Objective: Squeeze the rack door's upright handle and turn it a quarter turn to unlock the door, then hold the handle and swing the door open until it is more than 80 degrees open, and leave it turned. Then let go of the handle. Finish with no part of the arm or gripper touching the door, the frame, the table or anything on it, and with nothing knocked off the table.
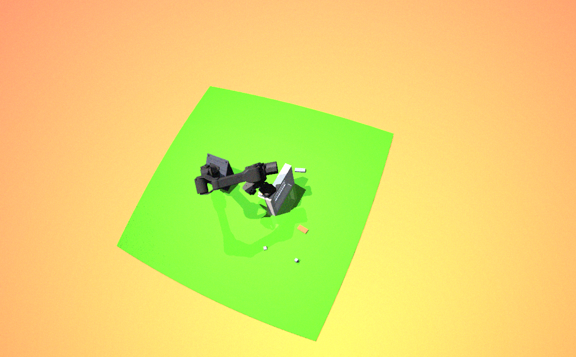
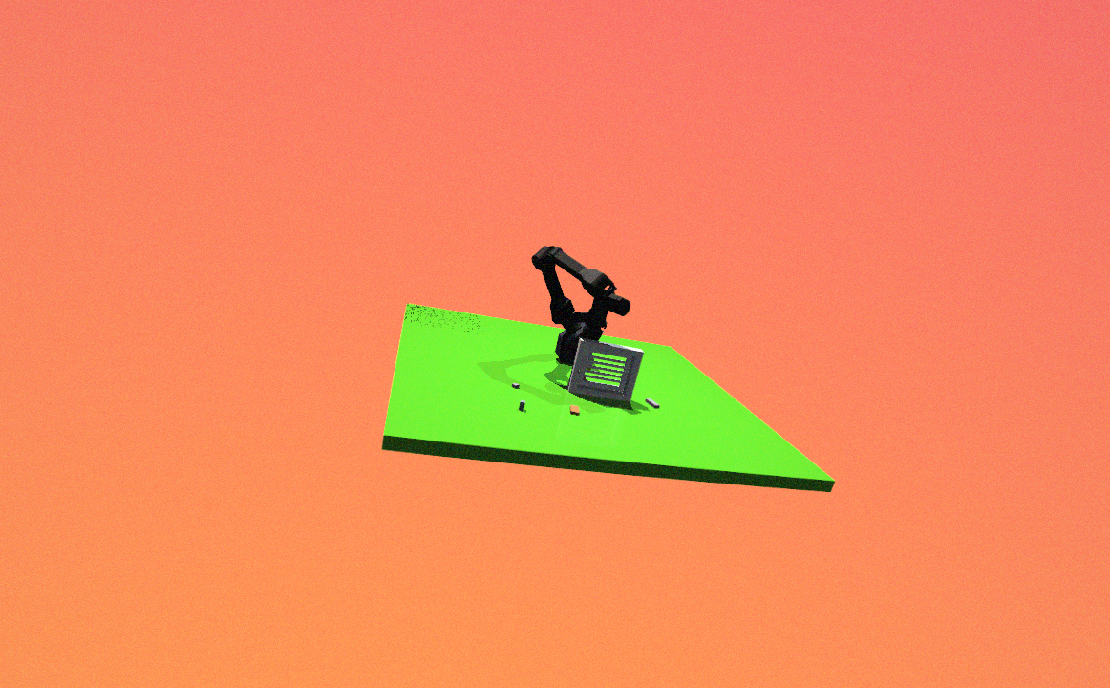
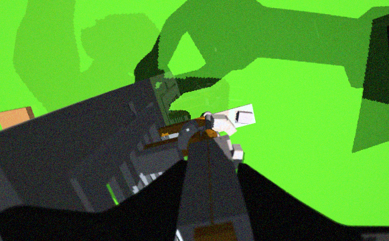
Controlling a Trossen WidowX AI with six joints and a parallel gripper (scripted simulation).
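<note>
The rack frame (image 1: 286, 168) (image 2: 578, 369) (image 3: 63, 124) is a grey and white upright square. The slatted door (image 1: 282, 191) (image 2: 628, 367) (image 3: 126, 173) appears close to its plane; the arm and foreshortening hide its exact angle. My gripper (image 3: 212, 169) points down beside the frame, on the robot-base side. It is shut on the handle (image 3: 211, 187), a dark grey bar with a brown centre line, between the black fingers in the wrist view. Brown and pale latch parts show beyond it. How far the handle is turned cannot be told. The top and exterior views do not show the fingertips clearly.
A white block (image 1: 300, 169) (image 2: 652, 402) and an orange block (image 1: 303, 229) (image 2: 574, 409) (image 3: 15, 118) lie near the frame. Two small cubes (image 1: 264, 248) (image 1: 296, 260) (image 2: 515, 385) (image 2: 522, 405) lie farther off on the green table (image 1: 192, 266) (image 2: 713, 444).
</note>
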